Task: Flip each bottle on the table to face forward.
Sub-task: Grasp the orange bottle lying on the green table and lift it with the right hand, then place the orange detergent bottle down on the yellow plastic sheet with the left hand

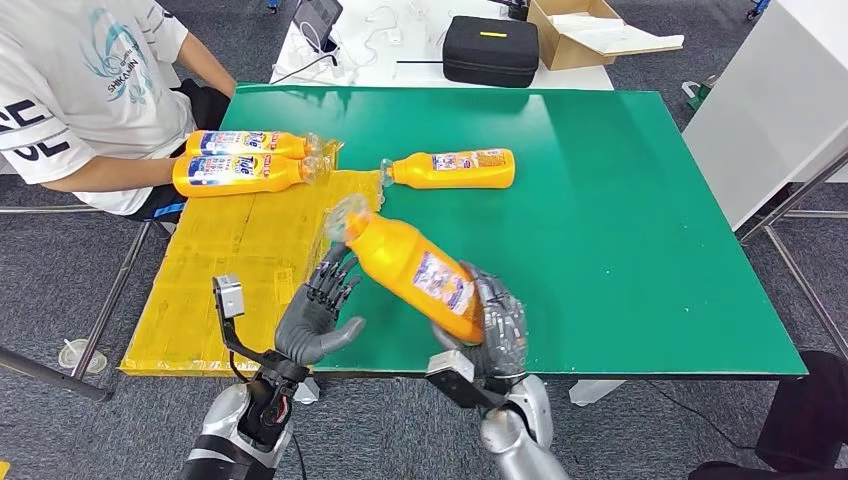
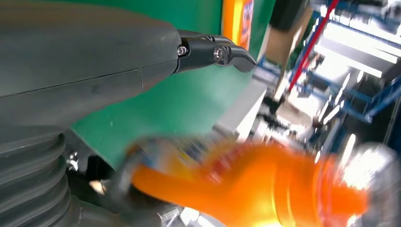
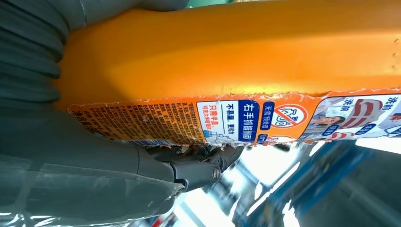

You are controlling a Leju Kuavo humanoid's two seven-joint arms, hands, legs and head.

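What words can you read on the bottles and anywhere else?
"Tide": blue label of the nearer of the two bottles on the yellow mat.
"右手抓握侧面": blue box on the label of the held bottle, in the right hand; the rest is too small to read.
Lone bottle label: too blurred.
Person's shirt print: too small to be sure.

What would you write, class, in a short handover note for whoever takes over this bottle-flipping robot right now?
Right hand grips the lifted bottle by its base, tilted above the green table.
Left hand is open beside the bottle's neck, holding nothing.
Two bottles lie side by side on the yellow mat, blue labels up.
A lone bottle lies on the green.
Left: turn and set down the held bottle, then check the lone one.
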